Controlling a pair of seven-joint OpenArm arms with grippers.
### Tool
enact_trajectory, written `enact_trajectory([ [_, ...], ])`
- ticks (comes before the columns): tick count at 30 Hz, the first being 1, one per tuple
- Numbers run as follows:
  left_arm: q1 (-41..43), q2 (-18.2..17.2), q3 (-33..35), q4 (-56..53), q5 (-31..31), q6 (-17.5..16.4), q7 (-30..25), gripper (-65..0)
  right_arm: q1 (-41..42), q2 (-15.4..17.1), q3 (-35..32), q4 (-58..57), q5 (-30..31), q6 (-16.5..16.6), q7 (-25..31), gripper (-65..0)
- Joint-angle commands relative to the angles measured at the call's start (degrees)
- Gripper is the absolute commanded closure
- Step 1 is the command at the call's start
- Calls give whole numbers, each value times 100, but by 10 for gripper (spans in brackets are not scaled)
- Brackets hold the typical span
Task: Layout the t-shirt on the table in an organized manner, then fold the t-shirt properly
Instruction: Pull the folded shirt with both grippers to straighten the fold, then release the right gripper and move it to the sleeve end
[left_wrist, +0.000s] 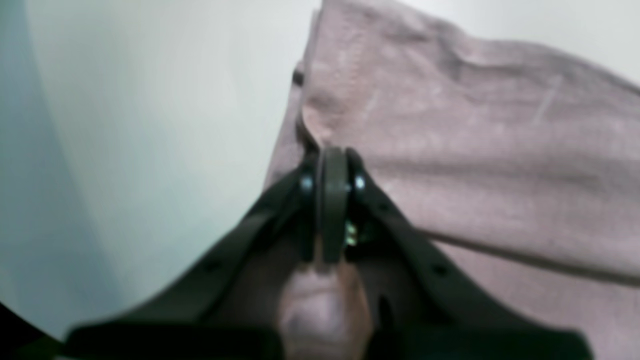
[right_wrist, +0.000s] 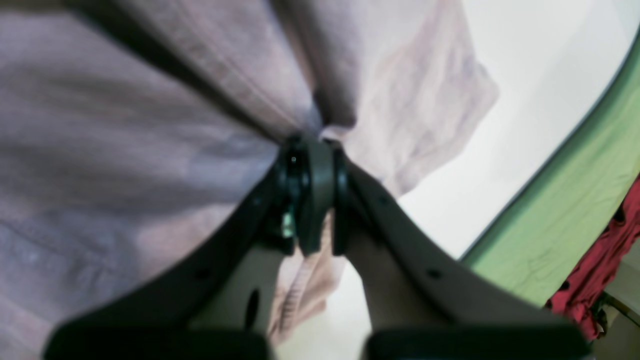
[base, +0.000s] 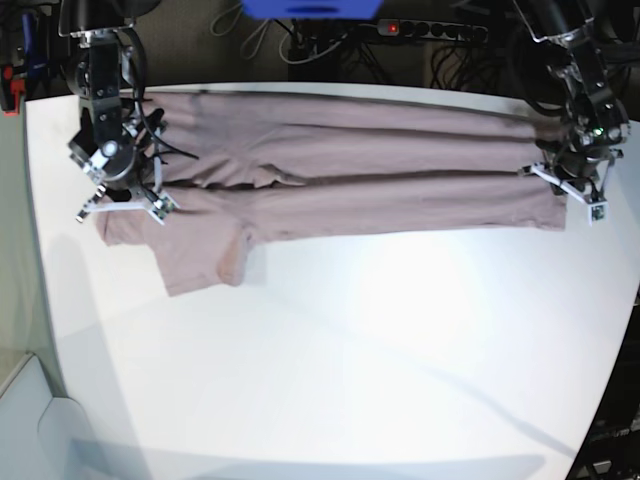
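The base view looks down from high in front over the whole table (base: 330, 380) and both arms. Each wrist view peers close along its own claw, blurred by nearness, and shares with it the t-shirt (base: 330, 175) stretched between them.

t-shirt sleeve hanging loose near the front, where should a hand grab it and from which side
Take the t-shirt by the free hem of the sleeve, coming from the table's open front side. That flap lies flat and clear of the right hand, which already pinches the cloth.
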Motion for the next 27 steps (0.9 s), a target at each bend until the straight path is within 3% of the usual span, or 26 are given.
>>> enact_trajectory([
  [1,10,-42,1,-60,87,29,231,-2,-14,15,8,-6,66,97,-100,-1],
  [9,-78,-42,10,-104,87,29,231,-2,83,50,17,29,57,97,-109,-269],
  [13,-78,-25,10,-104,87,29,231,-2,65,24,571,398,74,97,-109,-350],
  [21,-113,-7,10,-104,87,29,231,-2,100,279,844,785,74,97,-109,-369],
  [27,-113,-7,10,-104,87,29,231,-2,557,261,844,750,74,97,-250,-369],
])
